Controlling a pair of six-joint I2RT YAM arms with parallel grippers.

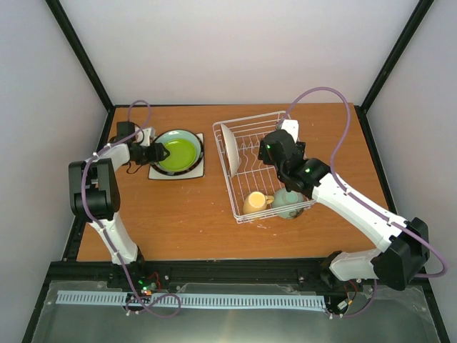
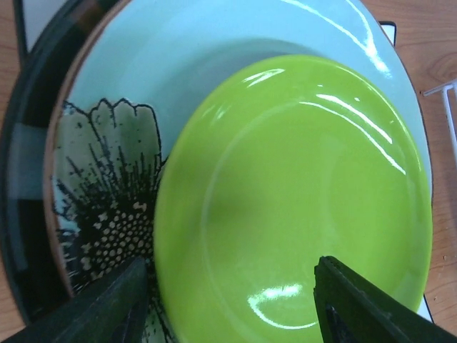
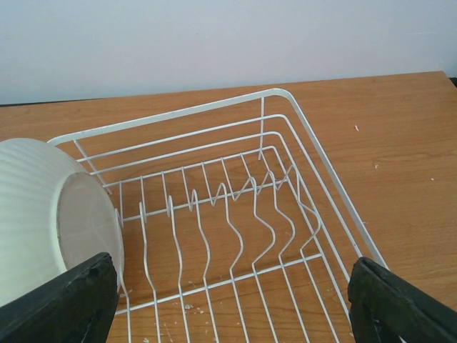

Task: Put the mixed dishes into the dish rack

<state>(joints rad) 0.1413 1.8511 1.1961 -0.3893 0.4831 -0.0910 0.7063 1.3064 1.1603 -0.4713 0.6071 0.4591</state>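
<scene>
- Picking up: left gripper (image 2: 230, 286), jaws apart, sits over the lime plate (image 2: 300, 193) at lower frame; next it likely pinches the rim.
- Right gripper (image 3: 232, 277), wide and empty, hovers above the rack (image 3: 280, 93).

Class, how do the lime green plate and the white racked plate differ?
The lime green plate lies flat atop a stack; the white plate stands on edge in the dish rack. The lime green plate is smooth, the white plate ribbed. Both are round.
</scene>
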